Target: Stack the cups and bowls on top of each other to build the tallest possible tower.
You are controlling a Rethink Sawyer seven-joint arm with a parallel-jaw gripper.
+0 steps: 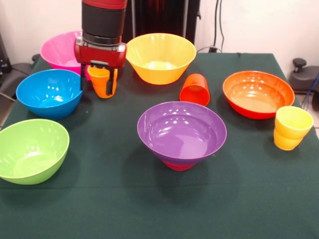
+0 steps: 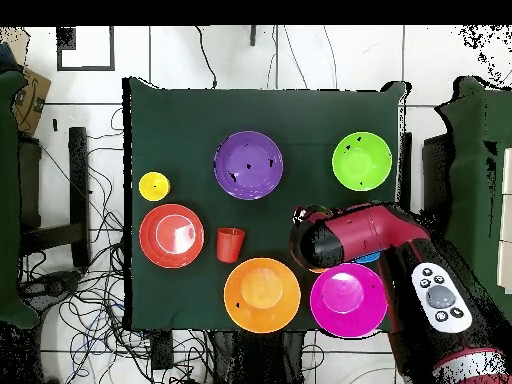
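My gripper [image 1: 99, 84] is open at the ribbed orange cup [image 1: 101, 82], which stands upright between the blue bowl [image 1: 49, 93] and the yellow bowl [image 1: 160, 57]. The purple bowl [image 1: 182, 130] rests on the small magenta-red bowl [image 1: 178, 165] at the table's middle. The red-orange cup [image 1: 195, 89] lies on its side beside the orange-red bowl [image 1: 258, 93]. The yellow cup [image 1: 292, 127] stands upright to the right. The green bowl [image 1: 31, 149] and the pink bowl [image 1: 62, 50] are on the left. In the overhead view the arm [image 2: 350, 235] hides the gripper and the orange cup.
The dark green cloth [image 1: 114, 199] covers the table. In the overhead view the purple bowl [image 2: 248, 165], green bowl [image 2: 362, 160], pink bowl [image 2: 348, 300] and yellow bowl [image 2: 262, 294] ring the arm. Cables lie on the floor beyond the table's edges.
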